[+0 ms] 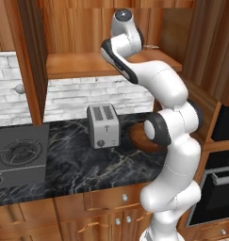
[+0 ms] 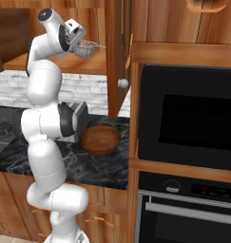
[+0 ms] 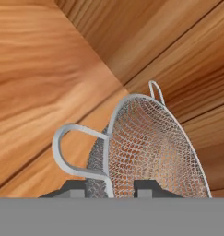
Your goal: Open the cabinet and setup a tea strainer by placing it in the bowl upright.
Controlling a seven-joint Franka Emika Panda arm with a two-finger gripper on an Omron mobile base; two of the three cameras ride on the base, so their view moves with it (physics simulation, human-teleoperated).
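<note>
Silver mesh of the tea strainer sits between the two fingers in the hand view; the rim edge runs down between the dark tips, the wire handle loop lying just to their left. Fingers are narrow, pinching the strainer rim. Right base view shows the strainer at the fingers, above the shelf inside the open cabinet; the left base view hides it behind the arm. Bowl sits on the dark marble desk far below the fingers, beside the toaster. Open door edge stands close beside the strainer. No readable writing.
</note>
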